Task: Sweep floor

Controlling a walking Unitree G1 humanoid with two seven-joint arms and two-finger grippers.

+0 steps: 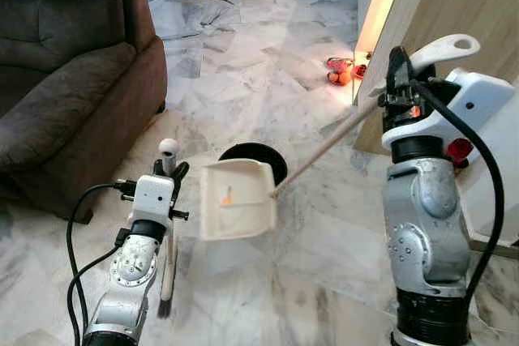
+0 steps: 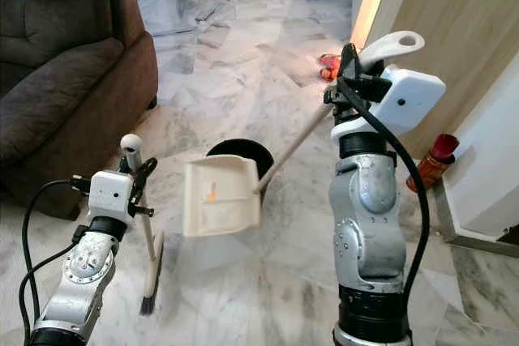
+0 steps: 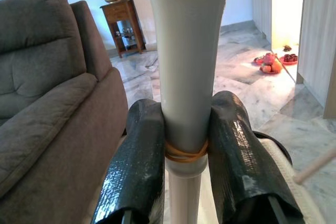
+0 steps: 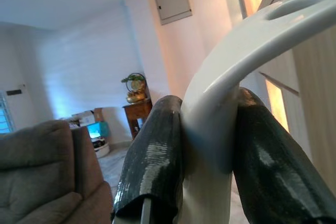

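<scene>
A marble floor [image 1: 268, 79] runs from a brown sofa [image 1: 65, 62] at upper left to a lit doorway at upper right. The left claw [image 3: 186, 150] is clamped on the broom [image 1: 169, 232], bristles on the floor at lower left. The right claw [image 4: 207, 150] grips the dustpan [image 1: 237, 198] handle, holding the pan tilted above a black bin [image 1: 258, 160] at frame centre. An orange scrap [image 1: 226, 196] sits in the pan, so sweeping looks largely done; emptying remains.

One dustpan [image 1: 237, 198], one broom [image 2: 149, 269], one black bin [image 1: 272, 157], one sofa [image 1: 65, 62], two grippers
</scene>
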